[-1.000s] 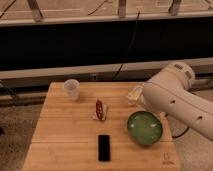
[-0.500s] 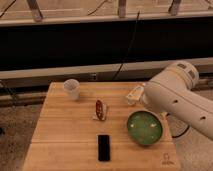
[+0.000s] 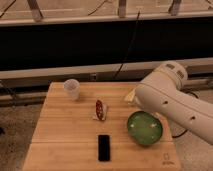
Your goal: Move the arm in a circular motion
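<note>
The arm [image 3: 167, 100] is a large glossy white limb with small dark dots. It enters from the right edge and reaches over the right side of the wooden table [image 3: 65, 135]. Its rounded joint [image 3: 172, 72] rises above the table's back right corner. The lower segment hangs just above and behind a green bowl [image 3: 144, 128]. My gripper does not show; it lies behind the thick arm segment or outside the picture.
On the table stand a white cup [image 3: 71, 88] at the back left, a red packet on a white card [image 3: 100, 109] in the middle, and a black phone [image 3: 104, 147] near the front. A pale object [image 3: 130, 96] peeks out by the arm's left edge. A dark wall and cables lie behind.
The arm barely moved, so it still covers about as much of the table's right side. The table items have not moved.
</note>
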### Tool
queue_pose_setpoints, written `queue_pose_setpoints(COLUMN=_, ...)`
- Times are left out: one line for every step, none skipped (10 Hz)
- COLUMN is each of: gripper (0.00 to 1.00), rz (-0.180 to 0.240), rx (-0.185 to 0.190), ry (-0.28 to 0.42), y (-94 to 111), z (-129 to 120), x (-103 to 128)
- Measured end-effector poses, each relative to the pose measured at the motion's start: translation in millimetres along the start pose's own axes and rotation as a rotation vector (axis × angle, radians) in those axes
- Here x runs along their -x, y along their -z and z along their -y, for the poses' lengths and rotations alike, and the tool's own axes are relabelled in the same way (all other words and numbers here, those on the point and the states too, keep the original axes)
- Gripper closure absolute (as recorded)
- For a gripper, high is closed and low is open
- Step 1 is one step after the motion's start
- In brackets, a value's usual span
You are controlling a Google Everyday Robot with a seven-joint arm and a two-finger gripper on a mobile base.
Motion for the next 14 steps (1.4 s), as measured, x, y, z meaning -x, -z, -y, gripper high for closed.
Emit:
queue_pose_setpoints(gripper=0.2, rz=0.003, rx=0.001, ry=-0.001, y=3, z=-6, x=5)
queue_pose_setpoints(gripper=0.2, rz=0.005, rx=0.002, ry=-0.005, y=5, z=-11, x=6)
queue_pose_setpoints(gripper=0.2, rz=0.006, rx=0.0, ry=0.002, y=5, z=-11, x=5)
queue_pose_setpoints(gripper=0.2, rz=0.007, rx=-0.001, ry=0.019, y=6, z=-10, x=3)
queue_pose_setpoints(gripper=0.2, rz=0.006, rx=0.001, ry=0.03, y=9, z=-13, x=1)
queue_pose_setpoints(gripper=0.2, rz=0.004, rx=0.0, ry=0.025, y=10, z=-18, x=-3)
queue_pose_setpoints(gripper=0.2, rz=0.006, rx=-0.003, ry=0.026, y=7, z=-21, x=-9)
queue_pose_setpoints(gripper=0.2, rz=0.007, rx=-0.006, ry=0.025, y=5, z=-21, x=-14)
queue_pose_setpoints(gripper=0.2, rz=0.009, rx=-0.007, ry=0.028, y=3, z=-19, x=-17)
queue_pose_setpoints(gripper=0.2, rz=0.006, rx=-0.006, ry=0.038, y=4, z=-16, x=-18)
queue_pose_setpoints(gripper=0.2, rz=0.004, rx=-0.005, ry=0.047, y=8, z=-12, x=-19)
queue_pose_setpoints(gripper=0.2, rz=0.003, rx=-0.008, ry=0.067, y=10, z=-2, x=-17)
queue_pose_setpoints(gripper=0.2, rz=0.0, rx=-0.006, ry=0.082, y=9, z=3, x=-15)
queue_pose_setpoints(gripper=0.2, rz=-0.002, rx=-0.003, ry=0.089, y=6, z=3, x=-14)
